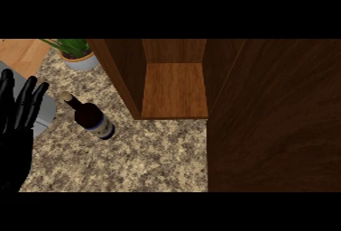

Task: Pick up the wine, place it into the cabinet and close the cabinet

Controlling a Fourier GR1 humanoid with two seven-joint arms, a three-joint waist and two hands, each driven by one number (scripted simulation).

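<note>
A dark wine bottle [90, 116] with a cork top and a pale label stands on the speckled granite counter [133, 158], left of the cabinet. The wooden cabinet [174, 88] is open, with its shelf bare. Its dark door [276, 117] swings out over the right side of the view. My left hand [16, 113] rests at the left edge, fingers straight and pointing up, well apart from the bottle. My right hand does not show.
A potted green plant [78, 55] in a pale pot stands at the back left, near the cabinet's left wall. A wooden floor shows beyond the counter's far left corner.
</note>
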